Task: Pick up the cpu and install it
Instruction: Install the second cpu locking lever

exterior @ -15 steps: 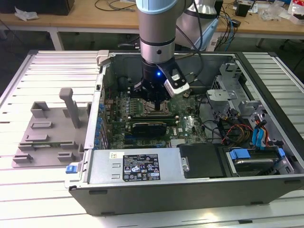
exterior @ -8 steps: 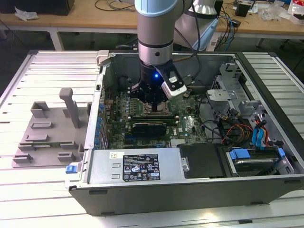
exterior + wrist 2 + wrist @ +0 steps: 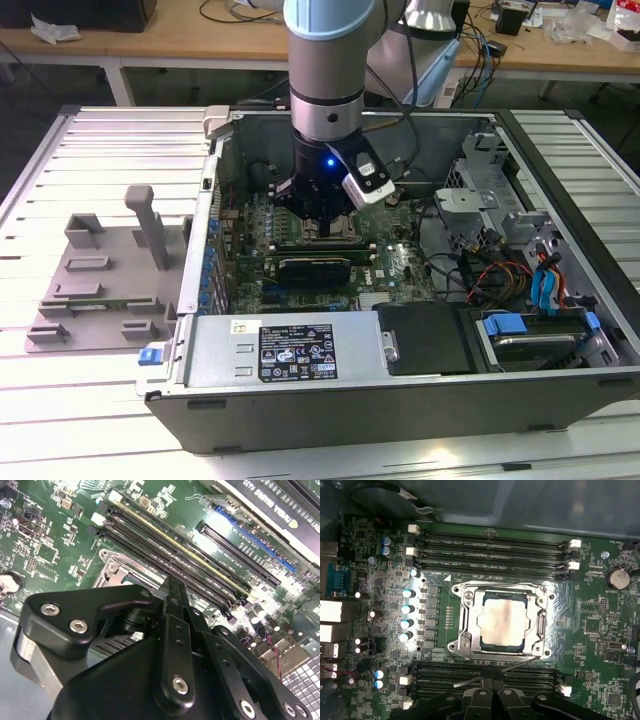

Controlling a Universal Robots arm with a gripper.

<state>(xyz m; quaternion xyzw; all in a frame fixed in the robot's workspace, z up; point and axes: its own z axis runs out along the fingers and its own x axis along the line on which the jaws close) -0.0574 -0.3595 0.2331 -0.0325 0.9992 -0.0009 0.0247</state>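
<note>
Open computer case [image 3: 420, 400] on a slatted table [image 3: 120, 420], near to far. A power supply [image 3: 285, 350] and drive bay [image 3: 535, 335] line the case's near wall. Beyond them the motherboard [image 3: 590, 630] carries the cpu [image 3: 502, 625], seated flat inside its metal socket frame [image 3: 462, 630], memory slots [image 3: 490, 547] flanking both sides. The gripper [image 3: 325, 228] hangs low above the socket, holding nothing; its fingers are closed. A grey fixture plate [image 3: 100, 290] lies outside the case, at the exterior view's left.
</note>
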